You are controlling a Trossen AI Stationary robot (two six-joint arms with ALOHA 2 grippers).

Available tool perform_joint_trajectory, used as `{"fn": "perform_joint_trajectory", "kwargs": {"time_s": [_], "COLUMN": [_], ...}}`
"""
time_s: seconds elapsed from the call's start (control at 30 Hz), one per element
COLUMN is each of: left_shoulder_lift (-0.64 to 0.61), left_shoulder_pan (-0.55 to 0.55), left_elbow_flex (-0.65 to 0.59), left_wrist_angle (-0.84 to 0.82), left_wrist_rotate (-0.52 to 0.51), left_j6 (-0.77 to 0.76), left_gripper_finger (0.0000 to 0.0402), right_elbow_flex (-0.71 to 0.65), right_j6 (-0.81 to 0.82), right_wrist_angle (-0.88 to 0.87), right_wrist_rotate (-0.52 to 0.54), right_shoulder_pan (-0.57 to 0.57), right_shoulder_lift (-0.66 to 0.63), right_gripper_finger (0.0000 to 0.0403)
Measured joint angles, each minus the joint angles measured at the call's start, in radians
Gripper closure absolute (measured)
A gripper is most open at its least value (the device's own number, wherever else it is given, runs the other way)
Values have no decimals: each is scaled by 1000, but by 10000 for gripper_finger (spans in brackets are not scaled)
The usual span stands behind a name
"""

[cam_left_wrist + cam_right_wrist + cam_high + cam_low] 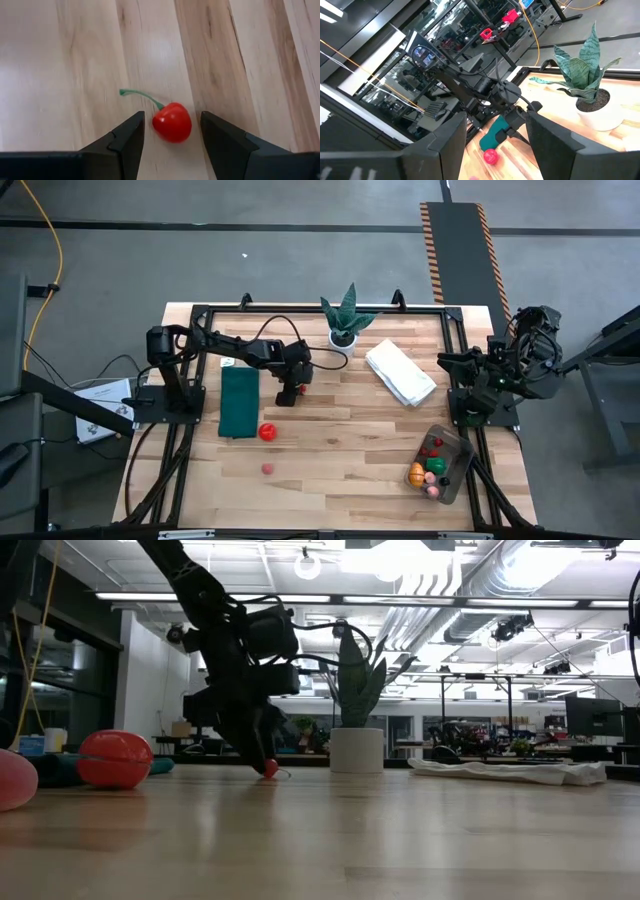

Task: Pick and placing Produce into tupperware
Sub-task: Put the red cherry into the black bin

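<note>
Straddling a glossy red cherry [172,122], left tool [171,131] jaws open, wood-grain table [75,60]

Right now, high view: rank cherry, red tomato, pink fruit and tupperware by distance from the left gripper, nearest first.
1. Cherry: on the table between the open fingers of the left gripper.
2. Red tomato: beside the green mat.
3. Pink fruit: nearer the front edge.
4. Tupperware: far right front corner.

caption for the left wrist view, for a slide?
Left gripper open, its dark fingers either side of a small red cherry with a thin green stem lying on the light wooden tabletop.
</note>
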Motion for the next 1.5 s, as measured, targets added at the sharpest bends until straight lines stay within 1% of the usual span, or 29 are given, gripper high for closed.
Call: {"fn": "perform_joint_trajectory", "kwargs": {"time_s": [0.57, 0.67, 0.87, 0.97, 1.03, 1.23, 1.5], "left_shoulder_lift": [-1, -1, -1, -2, -2, -2, -2], "left_shoulder_pan": [0, 0, 0, 0, 0, 0, 0], "left_elbow_flex": [0, 0, 0, 0, 0, 0, 0], "left_wrist_angle": [-2, -2, -2, -1, -1, -3, -3], "left_wrist_rotate": [0, 0, 4, 5, 5, 5, 5], "left_j6": [-8, -10, -15, -20, -24, -33, -71], "left_gripper_finger": [221, 237, 290, 303, 304, 285, 301], "right_elbow_flex": [0, 0, 0, 0, 0, 0, 0], "right_j6": [0, 0, 0, 0, 0, 0, 0], "right_wrist_angle": [-6, -6, -6, -7, -7, -7, -7], "right_wrist_rotate": [0, 0, 0, 0, 0, 0, 0], "right_shoulder_pan": [0, 0, 0, 0, 0, 0, 0], "right_shoulder_lift": [0, 0, 0, 0, 0, 0, 0], "right_gripper_finger": [206, 206, 206, 206, 206, 206, 206]}}
